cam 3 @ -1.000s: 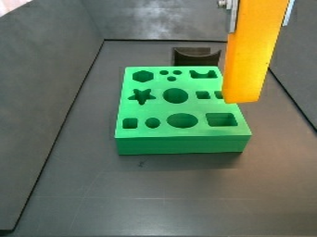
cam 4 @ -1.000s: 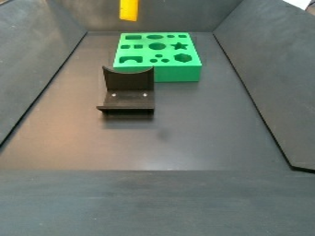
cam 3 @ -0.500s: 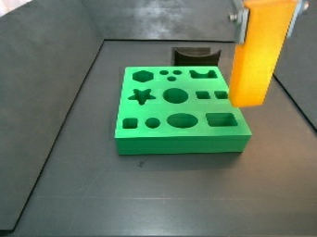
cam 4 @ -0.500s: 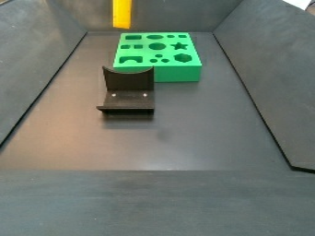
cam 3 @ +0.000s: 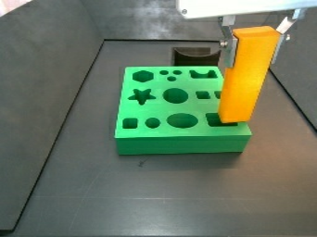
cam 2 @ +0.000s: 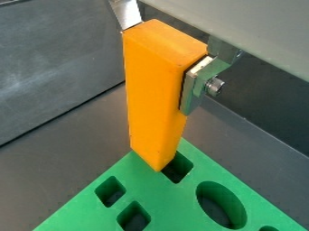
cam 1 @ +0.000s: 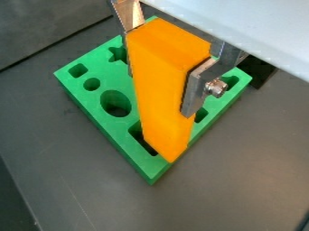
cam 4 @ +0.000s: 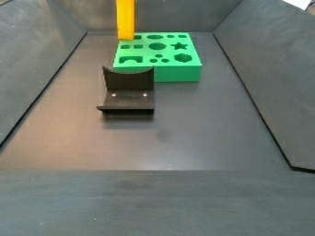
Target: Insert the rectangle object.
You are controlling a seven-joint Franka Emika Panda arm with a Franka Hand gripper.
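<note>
The rectangle object (cam 3: 242, 74) is a long orange-yellow block, held upright. My gripper (cam 3: 258, 28) is shut on its upper end, and its silver fingers (cam 1: 200, 81) clamp two opposite faces in both wrist views (cam 2: 197, 79). The block's lower end stands at the rectangular hole in a corner of the green foam board (cam 3: 161, 120). I cannot tell how far it sits in the hole. The block (cam 1: 163, 86) hides most of that hole (cam 2: 179, 170). In a side view the block (cam 4: 124, 18) stands at the board's (cam 4: 167, 64) far left corner.
The board has several other shaped holes, among them a star (cam 3: 140, 95) and circles (cam 3: 181, 120). The dark fixture (cam 4: 125, 89) stands on the floor beside the board and also shows behind it (cam 3: 192, 56). Dark bin walls (cam 4: 31, 92) slope up on all sides.
The gripper has come down with the block. Its lower end has dropped from above the board's right edge to the rectangular hole.
</note>
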